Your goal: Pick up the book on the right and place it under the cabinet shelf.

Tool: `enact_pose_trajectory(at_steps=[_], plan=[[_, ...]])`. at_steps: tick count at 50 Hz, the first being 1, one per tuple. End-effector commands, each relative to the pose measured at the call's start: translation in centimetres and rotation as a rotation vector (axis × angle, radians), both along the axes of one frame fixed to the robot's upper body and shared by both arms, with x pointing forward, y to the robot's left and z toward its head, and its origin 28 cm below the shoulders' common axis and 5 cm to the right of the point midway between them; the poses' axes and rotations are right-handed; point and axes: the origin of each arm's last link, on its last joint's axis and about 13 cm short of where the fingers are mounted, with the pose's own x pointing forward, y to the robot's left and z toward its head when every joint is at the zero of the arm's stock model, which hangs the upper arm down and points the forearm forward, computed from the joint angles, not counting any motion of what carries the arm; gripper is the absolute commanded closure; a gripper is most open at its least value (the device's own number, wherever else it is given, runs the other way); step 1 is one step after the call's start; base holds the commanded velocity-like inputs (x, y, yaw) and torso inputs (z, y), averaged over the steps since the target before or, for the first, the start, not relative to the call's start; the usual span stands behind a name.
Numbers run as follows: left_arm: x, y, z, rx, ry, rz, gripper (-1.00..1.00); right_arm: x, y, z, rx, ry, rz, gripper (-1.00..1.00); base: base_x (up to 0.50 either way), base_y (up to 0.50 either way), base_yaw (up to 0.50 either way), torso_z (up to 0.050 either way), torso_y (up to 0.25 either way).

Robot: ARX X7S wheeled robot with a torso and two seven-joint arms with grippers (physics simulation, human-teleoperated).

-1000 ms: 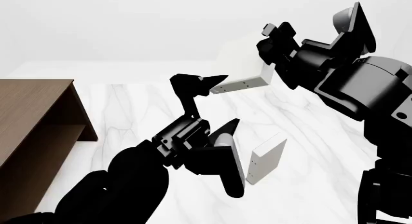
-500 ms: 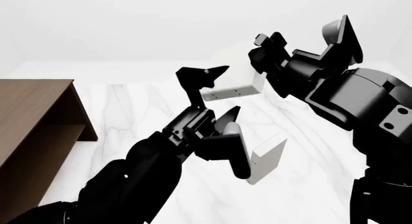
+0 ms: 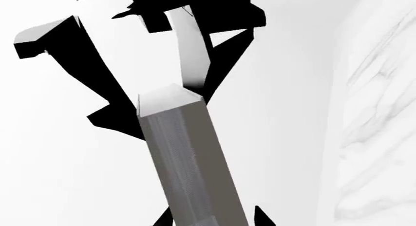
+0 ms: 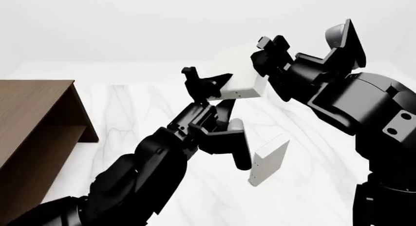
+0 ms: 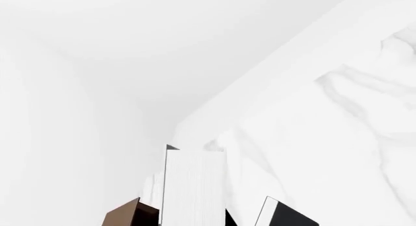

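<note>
The right gripper (image 4: 260, 75) holds the book (image 4: 239, 84) aloft, clamped on one end; the left gripper (image 4: 217, 92) spreads around the other end, seemingly not gripping.

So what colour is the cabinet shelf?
Dark brown wood, seen best in the head view: cabinet shelf.

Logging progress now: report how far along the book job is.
Done: the book is off the table, clamped in the right gripper. In hand: the left gripper closes around its free end, apparently a handover. Left: carrying it to the cabinet shelf and placing it underneath.
</note>
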Motion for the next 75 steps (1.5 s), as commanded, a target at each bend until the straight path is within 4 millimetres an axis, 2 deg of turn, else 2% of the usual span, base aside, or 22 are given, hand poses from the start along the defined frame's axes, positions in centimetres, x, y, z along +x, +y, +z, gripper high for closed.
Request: enact_pose_trajectory(at_steps=[1,2,3,8,20,32,42,60,75], plan=[[0.4,0.3,-0.7,0.006,0.004,0.016,1.0,-0.3,-0.2,0.7,0.051,-0.045,0.021,1.0,0.0,0.0,0.0,0.0,0.011],[0.4,0.4,-0.7,0.004,-0.002,0.019,1.0,-0.4,-0.2,0.7,0.053,-0.047,0.023,1.0,0.0,0.0,0.0,0.0,0.0],[0.4,0.5,-0.6,0.002,-0.016,0.021,1.0,-0.4,-0.2,0.6,0.052,-0.046,0.022,-1.0,0.0,0.0,0.0,0.0,0.0],[0.3,1.7,-0.4,0.01,-0.063,0.026,1.0,-0.4,-0.7,0.3,0.05,-0.049,0.003,-1.0,0.0,0.0,0.0,0.0,0.002],[-0.7,6.5,-1.7,0.144,-0.098,0.075,1.0,-1.4,-2.9,-0.4,0.042,-0.048,-0.07,-1.0,0.0,0.0,0.0,0.001,0.001],[-2.2,10.2,-3.5,0.271,-0.051,0.169,1.0,-2.4,-3.9,0.0,0.03,-0.067,-0.103,-1.0,0.0,0.0,0.0,0.0,0.002],[-3.8,13.6,-5.0,0.366,0.027,0.318,1.0,-2.4,-4.0,0.0,0.03,-0.077,-0.107,-1.0,0.0,0.0,0.0,0.0,0.001],[-5.9,16.7,-6.8,0.462,0.177,0.464,1.0,-3.2,-5.0,0.6,0.021,-0.098,-0.139,-1.0,0.0,0.0,0.0,0.001,0.001],[-6.4,17.5,-8.2,0.498,0.28,0.512,1.0,-3.2,-5.2,0.8,0.015,-0.099,-0.146,-1.0,0.0,0.0,0.0,0.0,0.001]])
